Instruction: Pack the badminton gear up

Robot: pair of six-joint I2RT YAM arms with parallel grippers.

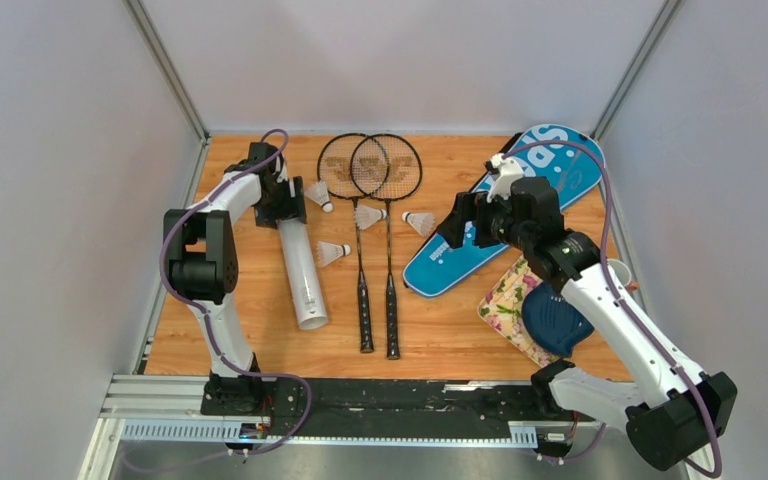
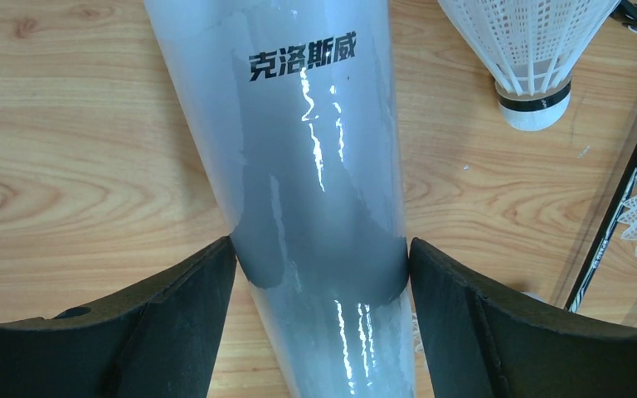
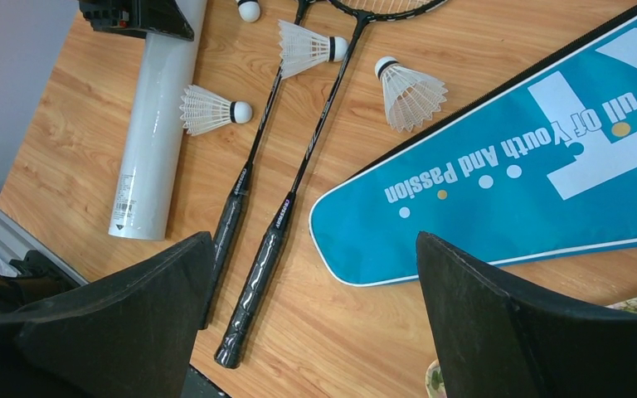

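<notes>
Left gripper (image 1: pixel 282 203) is straddling the far end of the long white plastic tube (image 1: pixel 301 272), which is lying flat on the wooden table (image 1: pixel 440 335) along its left side. The gripper's black fingers (image 2: pixel 174 315) are standing wide, one against each wall of the tube; whether they are actually squeezing it cannot be told.

Right gripper (image 1: pixel 468 228) is hovering with its fingers spread wide and carrying nothing. It is hanging above the narrow end of the blue racket-shaped fabric cover (image 1: pixel 438 268), lettered "Full Of Youth And Passion", which is lying diagonally on the right side of the table.

Between the two arms, two thin black rackets (image 1: pixel 391 262) are lying side by side, heads overlapping and handles pointing toward the bases. Four white plastic shuttlecocks (image 1: pixel 332 253) are lying scattered around their shafts, the nearest to the tube resting just beside it.
</notes>
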